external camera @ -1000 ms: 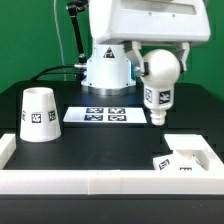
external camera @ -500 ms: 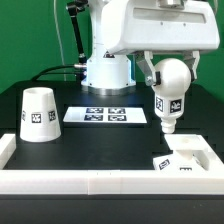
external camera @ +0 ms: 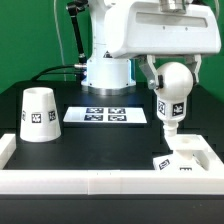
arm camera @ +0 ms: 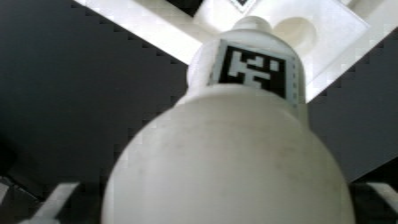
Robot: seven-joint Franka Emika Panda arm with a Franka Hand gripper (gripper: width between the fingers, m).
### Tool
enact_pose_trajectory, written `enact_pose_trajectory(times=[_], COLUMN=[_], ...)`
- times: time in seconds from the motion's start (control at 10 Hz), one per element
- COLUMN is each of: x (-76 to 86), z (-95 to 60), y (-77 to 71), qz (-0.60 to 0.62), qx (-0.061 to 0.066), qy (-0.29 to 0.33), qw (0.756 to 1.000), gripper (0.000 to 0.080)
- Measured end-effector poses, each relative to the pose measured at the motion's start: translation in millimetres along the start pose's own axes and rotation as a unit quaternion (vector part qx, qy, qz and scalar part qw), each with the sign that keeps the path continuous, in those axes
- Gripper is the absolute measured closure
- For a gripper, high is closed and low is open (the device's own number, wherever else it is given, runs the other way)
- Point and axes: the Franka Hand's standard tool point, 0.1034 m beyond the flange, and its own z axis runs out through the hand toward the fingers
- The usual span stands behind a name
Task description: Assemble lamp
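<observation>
White plastic ball-shaped bulb on a short neck [external camera: 173, 92] is clamped in the gripper [external camera: 172, 78]. The light grey fingers [external camera: 150, 74] sit on either side of the ball, closed onto it, neck pointing down. In the wrist view the bulb [arm camera: 231, 150] fills the picture, its square tag faces the camera, and the finger tips [arm camera: 54, 200] only just show at the edge.

Step in hand (judgement): carrying the bulb to its seat. The flat square white base [external camera: 186, 154] lies on the table at the exterior view's right, below the bulb. The neck tip hangs above the base and is clear of it. The wrist view shows white plastic [arm camera: 169, 20] just past the neck, the base; the socket itself is visible.

Next move (judgement): centre the neck over the socket, lower it straight down, then seat it. Twist or push-fit cannot be told from here. The tilt must stay small.

The white tapered cone shade [external camera: 38, 112] stands untouched, well apart, at the exterior view's left.

Surface: matte black table [external camera: 100, 145]. The marker board [external camera: 103, 116] lies flat between shade and base. A low white wall [external camera: 100, 180] runs along the front edge.

Room: plain green backdrop [external camera: 30, 40], the arm's white pedestal [external camera: 108, 70] at the rear, and a dark cable [external camera: 62, 72] trailing beside it.
</observation>
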Motion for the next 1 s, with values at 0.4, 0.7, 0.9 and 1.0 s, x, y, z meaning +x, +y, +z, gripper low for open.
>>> enact_pose_trajectory(times=[0.4,0.7,0.9,1.0], x=[2.7,6.2,5.5,5.2], z=[9.2,10.1,11.5,11.7], y=[-5.5,-14.1,-18.0,-17.8], qz=[0.003,0.010,0.009,0.009], qx=[0.005,0.007,0.008,0.008], qy=[-0.002,-0.001,-0.001,-0.002], qw=[1.000,1.000,1.000,1.000], gripper=[0.0219,0.0219,0.0219,0.0219])
